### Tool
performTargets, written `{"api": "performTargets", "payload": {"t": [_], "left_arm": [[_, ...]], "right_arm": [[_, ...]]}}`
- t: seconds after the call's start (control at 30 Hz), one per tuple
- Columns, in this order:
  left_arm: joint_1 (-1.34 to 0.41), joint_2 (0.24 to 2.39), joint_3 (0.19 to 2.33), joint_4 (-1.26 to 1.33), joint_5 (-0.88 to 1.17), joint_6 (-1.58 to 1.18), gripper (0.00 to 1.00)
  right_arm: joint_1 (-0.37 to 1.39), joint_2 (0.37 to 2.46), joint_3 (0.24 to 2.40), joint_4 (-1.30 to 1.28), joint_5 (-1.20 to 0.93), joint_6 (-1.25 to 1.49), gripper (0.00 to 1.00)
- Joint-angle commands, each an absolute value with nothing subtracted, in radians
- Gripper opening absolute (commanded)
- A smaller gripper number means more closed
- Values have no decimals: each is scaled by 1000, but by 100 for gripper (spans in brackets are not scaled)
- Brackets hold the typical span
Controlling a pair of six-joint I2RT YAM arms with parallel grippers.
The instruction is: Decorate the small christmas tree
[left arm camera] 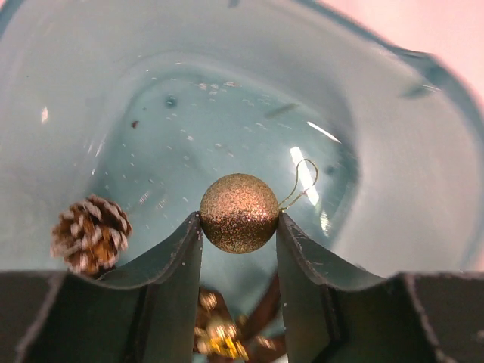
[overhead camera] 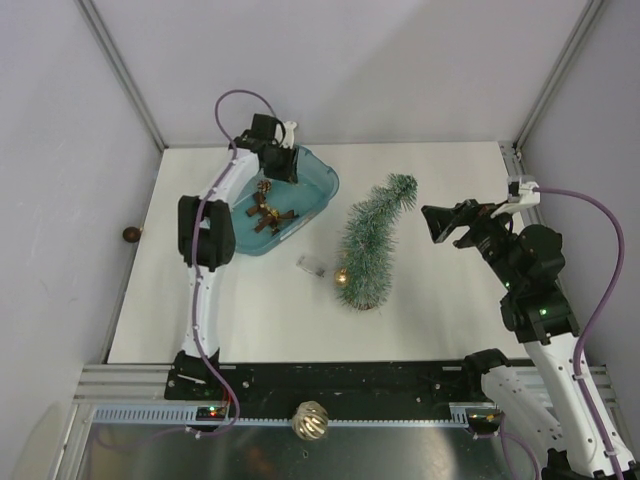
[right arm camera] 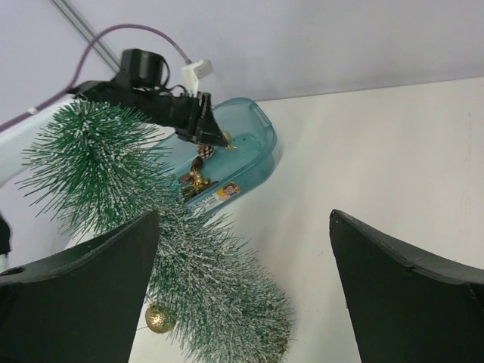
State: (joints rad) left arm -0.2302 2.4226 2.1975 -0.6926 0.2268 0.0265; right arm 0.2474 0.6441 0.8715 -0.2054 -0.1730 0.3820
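we take the teal tub [overhead camera: 318, 185] as our marker; it sits at the far left of the white table [overhead camera: 450, 320]

the left gripper [left arm camera: 239, 221] reaches down inside the tub, and its two dark fingers [left arm camera: 178, 257] pinch a gold glitter bauble [left arm camera: 239, 210], one on each side and both touching it; a thin wire loop [left arm camera: 304, 181] sticks up from the bauble's right side

also inside the tub, left of the pinched bauble in the wrist view, a frosted pine cone [left arm camera: 91, 233] lies on the floor; from above we see a brown star-shaped ornament [overhead camera: 267, 215] in the tub's near half

the small christmas tree [overhead camera: 372, 250] is just to the right of the tub, apart from it, on the table; its frosted green needles widen toward the round base at the near end, and its tip is bent; a small gold ball [overhead camera: 342, 278] hangs low on the side that faces the tub

a small clear item [overhead camera: 312, 265] lies on the table just nearer than the tub; we cannot tell what it is

the right gripper [right arm camera: 243, 218] hovers well to the right of the tub, beyond the tree, its jaws spread wide with nothing between them, pointing toward the tree

far nearer than the tub, off the table on the metal strip between the arm bases, sits a gold openwork ball [overhead camera: 310, 420]; a dark ball [overhead camera: 131, 234] rests left of the tub, past the table's edge
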Motion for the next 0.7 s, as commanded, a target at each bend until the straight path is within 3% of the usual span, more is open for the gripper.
{"api": "performTargets", "payload": {"t": [0.0,0.4,0.67], "left_arm": [[-265,2117,2114,-684,363,98,16],[-355,1575,1781,-682,575,242,13],[-508,1435,1641,-680,595,323,13]], "right_arm": [[252,620,903,-190,-178,362,99],[241,598,903,-171,-189,381,99],[239,573,903,-178,-195,400,99]]}}
